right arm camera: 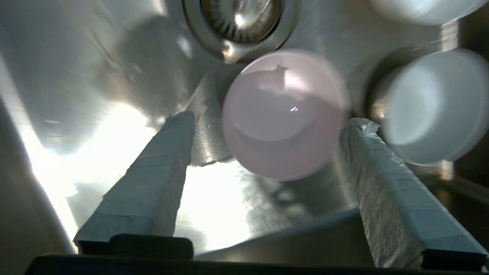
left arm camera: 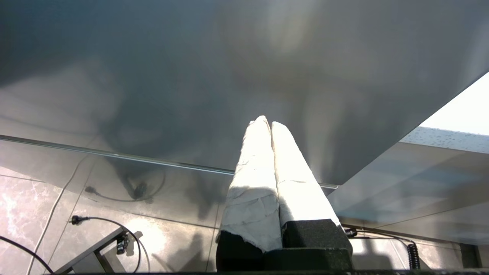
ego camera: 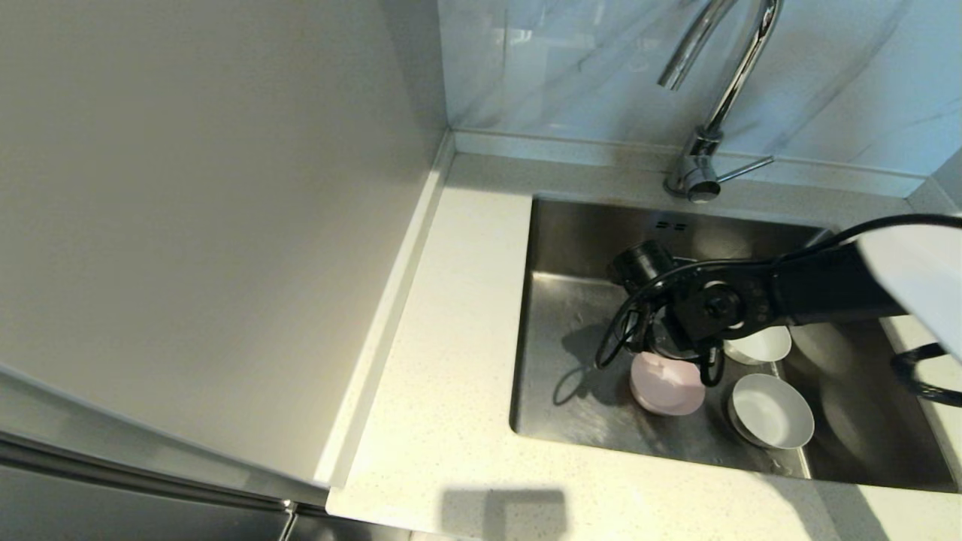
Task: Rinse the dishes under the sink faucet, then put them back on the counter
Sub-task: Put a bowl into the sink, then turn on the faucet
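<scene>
Three bowls lie in the steel sink (ego camera: 571, 315): a pale pink bowl (ego camera: 666, 386) near the middle, a white bowl (ego camera: 772, 412) to its right, and a pale grey-white bowl (ego camera: 760, 346) behind that, half under my right arm (ego camera: 797, 289). The right gripper (right arm camera: 269, 119) hangs open just above the pink bowl (right arm camera: 284, 114); its taped fingers (right arm camera: 164, 160) stand either side of the bowl, apart from it. The chrome faucet (ego camera: 725, 83) rises behind the sink, with no water showing. My left gripper (left arm camera: 266, 122) is shut and empty, parked low beside a grey panel.
The speckled counter (ego camera: 451, 338) runs left of and in front of the sink. The drain strainer (right arm camera: 238, 17) sits just beyond the pink bowl. The white bowl (right arm camera: 431, 107) lies close beside one right finger. A tall pale panel (ego camera: 210, 225) walls the counter's left side.
</scene>
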`<state>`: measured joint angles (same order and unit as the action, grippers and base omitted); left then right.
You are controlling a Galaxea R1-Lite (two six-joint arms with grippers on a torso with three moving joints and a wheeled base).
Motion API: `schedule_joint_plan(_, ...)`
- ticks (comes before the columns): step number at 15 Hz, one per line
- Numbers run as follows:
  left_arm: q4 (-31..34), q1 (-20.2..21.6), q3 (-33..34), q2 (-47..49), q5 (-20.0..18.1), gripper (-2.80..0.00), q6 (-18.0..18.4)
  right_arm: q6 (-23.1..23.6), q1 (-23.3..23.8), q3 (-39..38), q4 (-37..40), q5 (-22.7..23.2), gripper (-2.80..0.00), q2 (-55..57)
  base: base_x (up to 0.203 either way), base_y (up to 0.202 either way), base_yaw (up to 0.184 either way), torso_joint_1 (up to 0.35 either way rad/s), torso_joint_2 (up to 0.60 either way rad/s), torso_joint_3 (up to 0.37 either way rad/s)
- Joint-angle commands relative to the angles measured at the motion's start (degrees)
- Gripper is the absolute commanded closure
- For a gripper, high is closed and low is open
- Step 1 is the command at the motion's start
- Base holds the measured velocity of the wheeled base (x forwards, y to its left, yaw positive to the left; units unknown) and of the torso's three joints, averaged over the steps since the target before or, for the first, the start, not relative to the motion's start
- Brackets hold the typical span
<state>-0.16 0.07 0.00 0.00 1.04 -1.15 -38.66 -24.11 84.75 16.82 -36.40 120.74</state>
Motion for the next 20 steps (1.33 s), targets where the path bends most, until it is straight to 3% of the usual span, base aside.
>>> schedule_joint_plan(1,-0.02,0.01,0.0,-0.18,0.02,0.0,-0.07,0.0,0.23,-4.3,0.51,-0.31,-2.8,-14.5,0.0,0.0,0.0,0.0,0.0,0.0)
schedule_joint_plan(5,-0.02,0.01,0.0,-0.18,0.02,0.0,0.0,0.5,0.97,-9.17,6.07,-0.89,-2.8,-35.87,0.0,0.0,0.0,0.0,0.0,0.0)
schedule_joint_plan(10,-0.02,0.01,0.0,-0.18,0.02,0.0,0.0,1.95,2.12,-13.69,17.42,-5.84,-2.8,-56.47,0.0,0.0,0.0,0.0,0.0,0.0)
schedule_joint_plan(15,-0.02,0.01,0.0,-0.18,0.02,0.0,-0.05,8.8,4.99,-18.15,21.33,-8.96,-2.8,-66.62,0.0,0.0,0.0,0.0,0.0,0.0)
schedule_joint_plan(20,-0.02,0.01,0.0,-0.18,-0.06,0.0,0.0,9.22,5.04,-19.4,21.15,-11.06,-2.8,-67.81,0.0,0.0,0.0,0.0,0.0,0.0)
